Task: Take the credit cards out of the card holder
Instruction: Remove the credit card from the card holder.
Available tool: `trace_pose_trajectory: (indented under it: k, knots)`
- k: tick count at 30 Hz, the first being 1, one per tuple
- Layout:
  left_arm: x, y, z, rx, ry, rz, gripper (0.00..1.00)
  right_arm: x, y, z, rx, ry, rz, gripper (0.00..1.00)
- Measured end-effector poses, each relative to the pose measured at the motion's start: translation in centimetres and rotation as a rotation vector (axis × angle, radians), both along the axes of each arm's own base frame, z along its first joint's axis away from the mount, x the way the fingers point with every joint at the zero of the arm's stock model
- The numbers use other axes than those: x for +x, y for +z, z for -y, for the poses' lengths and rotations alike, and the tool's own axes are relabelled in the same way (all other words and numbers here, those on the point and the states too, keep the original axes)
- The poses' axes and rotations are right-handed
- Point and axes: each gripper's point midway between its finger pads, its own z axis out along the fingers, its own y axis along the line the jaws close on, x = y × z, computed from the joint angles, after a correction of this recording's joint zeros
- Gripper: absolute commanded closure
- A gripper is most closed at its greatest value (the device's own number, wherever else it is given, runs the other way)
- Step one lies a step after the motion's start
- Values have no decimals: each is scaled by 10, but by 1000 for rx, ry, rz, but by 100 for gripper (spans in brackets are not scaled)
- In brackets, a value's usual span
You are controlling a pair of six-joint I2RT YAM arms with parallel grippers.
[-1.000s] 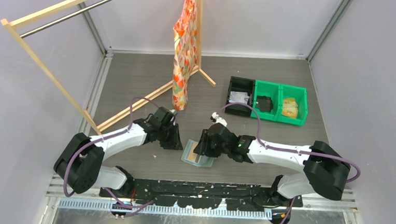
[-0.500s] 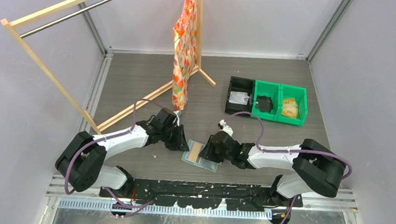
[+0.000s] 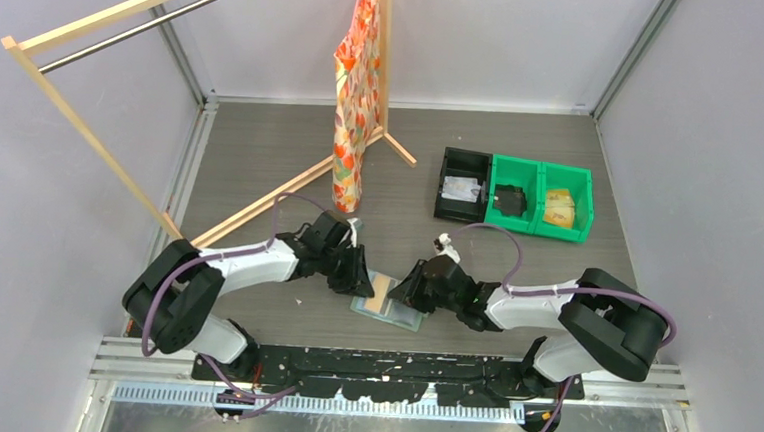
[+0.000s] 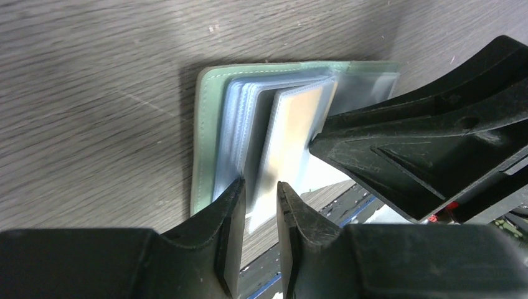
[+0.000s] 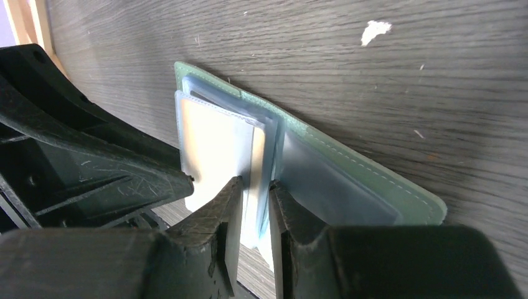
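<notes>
Both arms reach low and inward, meeting over the open card holder (image 3: 390,303) near the front middle of the table (image 3: 262,149).

The holder lies flat, green cover down, pocket leaves fanned upward. The left gripper (image 4: 258,187) is part open around one clear pocket leaf (image 4: 249,134). The right gripper (image 5: 254,185), coming from the opposite side, is still closing on neighbouring leaves. A tan card (image 4: 291,131) seems to sit inside the raised leaf, though glare blurs it. Both forearms stretch toward each other, wrists pitched down.

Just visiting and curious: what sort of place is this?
Probably a robot test booth: two white-and-black robot arms bolted at a grey wood-grain table's edge, plain walls on three sides, and props like a wooden clothes rack and green plastic bins.
</notes>
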Motion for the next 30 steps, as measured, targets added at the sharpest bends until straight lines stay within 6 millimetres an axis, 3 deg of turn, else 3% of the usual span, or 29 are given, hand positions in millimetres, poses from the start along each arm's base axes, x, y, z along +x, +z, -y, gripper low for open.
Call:
trace_pose_trajectory:
  k: [7, 13, 19, 22, 30]
  knots:
    - [0, -2, 17, -29, -41, -32, 76, 3, -1, 4, 10, -13, -9, 76]
    - [-1, -2, 20, -28, -31, -33, 88, 4, -2, 5, 16, -18, -11, 76]
    - [0, -1, 18, -18, -9, -24, 99, 4, -1, 4, 28, -21, -10, 63]
    - [-1, 1, 19, -22, -9, -19, 99, 5, 2, 3, 42, -21, -5, 57]
    - [4, 12, 33, -89, -8, 8, 100, 3, 7, 15, 19, -45, -2, 54]
